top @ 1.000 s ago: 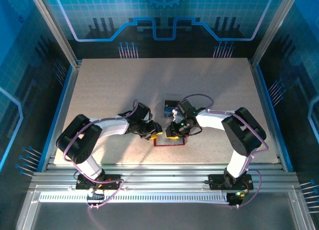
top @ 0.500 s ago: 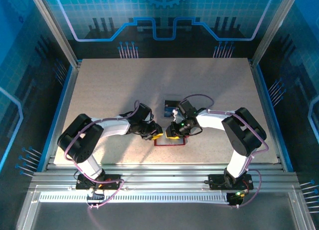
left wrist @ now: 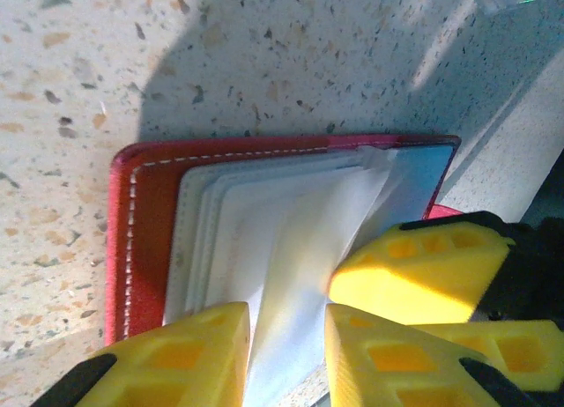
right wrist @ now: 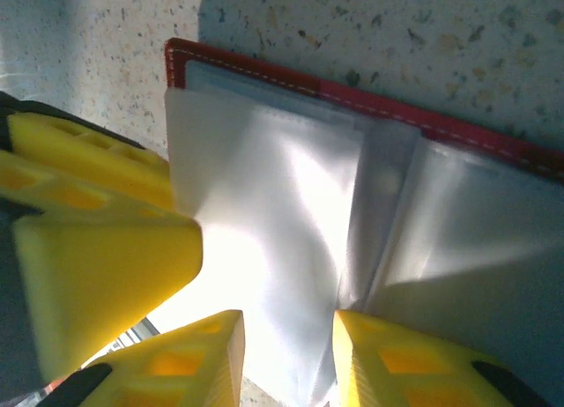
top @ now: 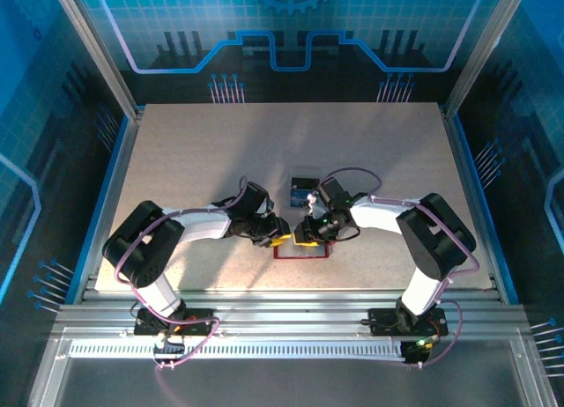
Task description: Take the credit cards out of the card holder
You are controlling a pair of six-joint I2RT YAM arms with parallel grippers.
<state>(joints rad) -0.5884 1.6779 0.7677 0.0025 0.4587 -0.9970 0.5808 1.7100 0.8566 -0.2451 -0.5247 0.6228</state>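
Toward the desk's [top: 176,160] near edge, straddling sleeves [left wrist: 264,240] of the open card holder [left wrist: 145,231] with left claw [left wrist: 286,336] and right claw [right wrist: 286,345] slightly spread, judging extraction partway, a blue credit card [top: 300,196] lying beyond.

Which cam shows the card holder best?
Left wrist: the card holder lies open there, with red cover, stitching and stacked pale pockets sharp. Right wrist shows its glary clear sleeves and a red edge. Top external: a small, distant red outline.

One card holder [left wrist: 141,240]; two arms [top: 203,224]; loose cards [top: 302,191] beyond it, count unclear.
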